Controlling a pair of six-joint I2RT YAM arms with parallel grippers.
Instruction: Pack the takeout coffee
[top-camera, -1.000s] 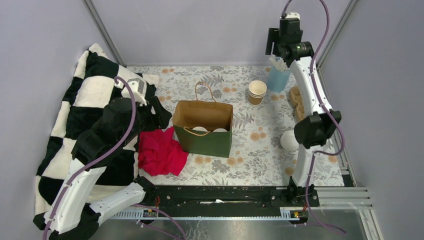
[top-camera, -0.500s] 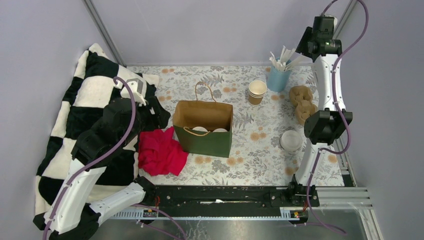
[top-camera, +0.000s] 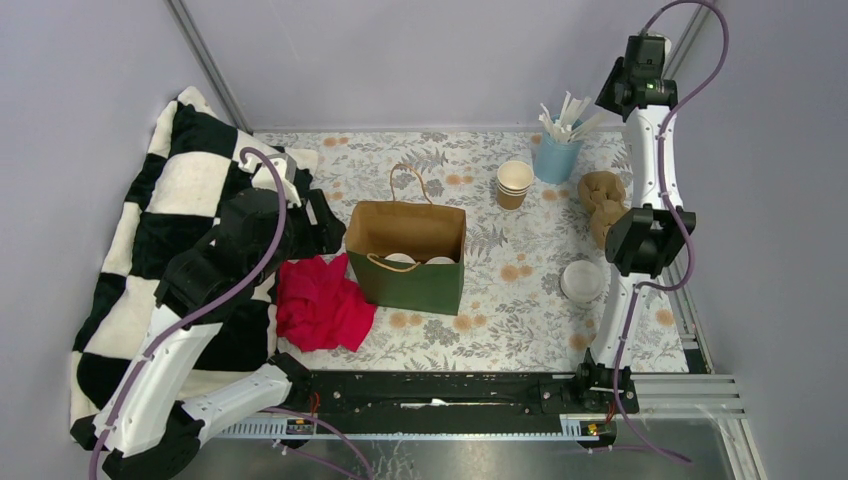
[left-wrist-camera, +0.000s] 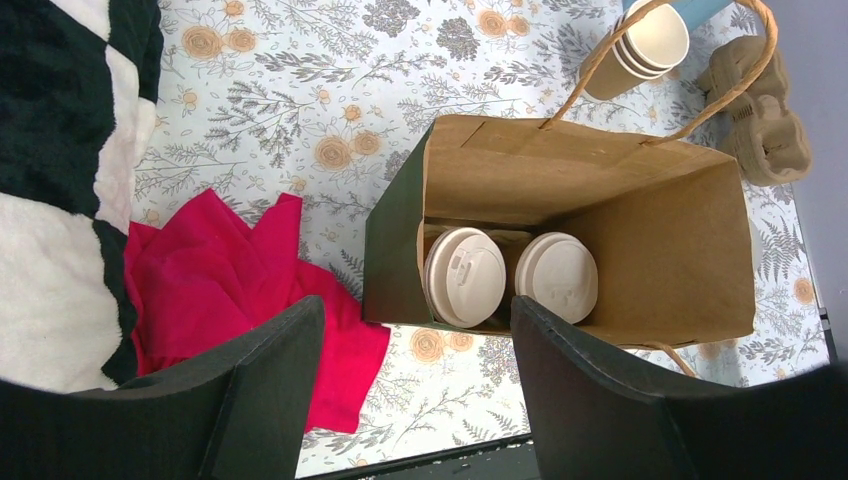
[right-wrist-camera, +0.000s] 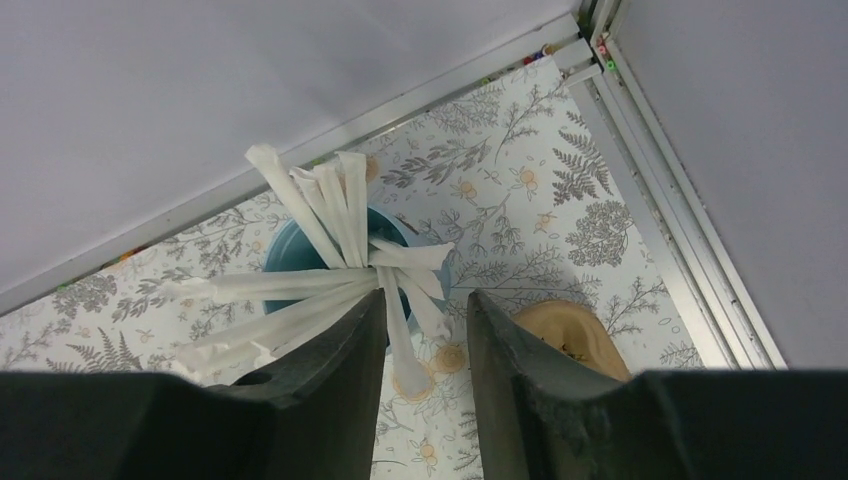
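Left wrist view: the left tool (left-wrist-camera: 415, 325) hangs released, its 2 fingers spread wide with nothing between them, above the near edge of the green bag (left-wrist-camera: 393, 250). The 2 lidded cups (left-wrist-camera: 465, 277) stand upright side by side on the bag's floor, against its near wall, so the coffee looks already packed. A red cloth (left-wrist-camera: 215, 275) lies just left of the bag on the worktop (top-camera: 500, 320).

Farther back, a stack of open cups (top-camera: 515, 182) stands near the blue cup (top-camera: 556, 162), well apart from the bag. At the far right corner the right tool (right-wrist-camera: 427, 310) straddles 1 of the white sticks (right-wrist-camera: 330, 205) fanning from that cup. It is closing but not yet clenched on it.

The bag's mouth faces up and its long side runs left to right. It lies nearer and to the left of the right tool, and the left arm is much closer to it.
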